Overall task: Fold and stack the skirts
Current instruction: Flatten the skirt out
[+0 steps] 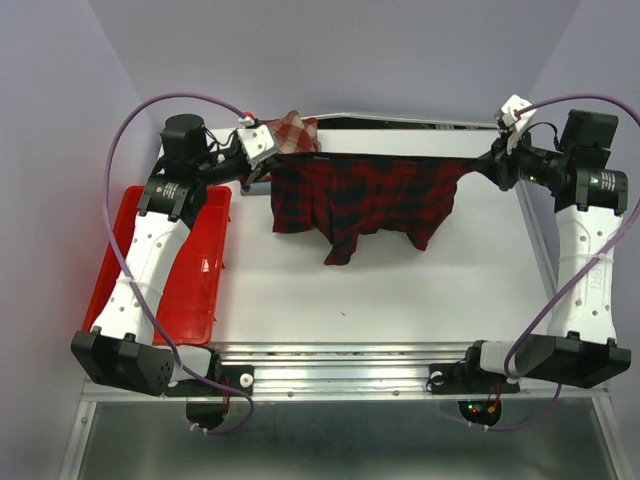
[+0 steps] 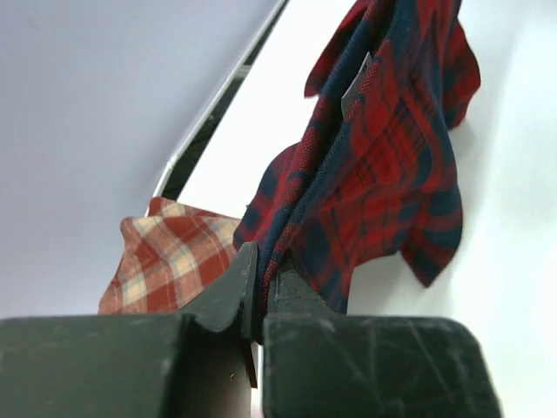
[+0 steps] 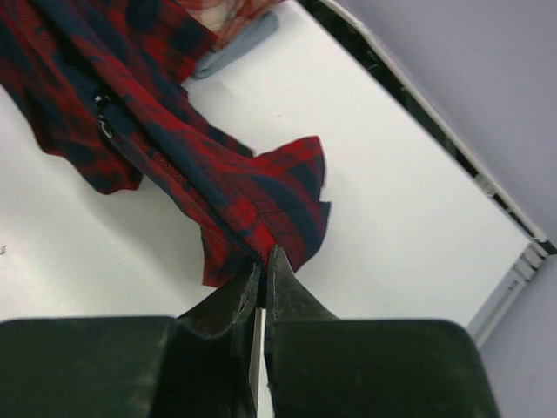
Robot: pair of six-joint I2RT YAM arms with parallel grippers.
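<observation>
One skirt at least had yet to be folded, and how much of the rest was done could only be guessed. Nearest the arm bases, the red plastic tray sat at the left edge, partly under the left arm, and the white surface beside it showed no stack.

Farther out, the large red and navy plaid cloth skirt hung stretched between both arms. The left tool was pressed together on one end of its top edge, and the right tool pinched the other end. That edge ran taut and straight, while the body sagged below it in uneven folds, its lower flaps hanging free above the surface. A zip showed along the edge in the right wrist view.

Farthest back, just behind the left tool, the brick-red and cream check cloth skirt lay compact and fairly flat at the far edge, with a grey-blue strip beside or under it. That may have been a stack begun; I could not tell. The plaid one remained to be folded and laid on.
</observation>
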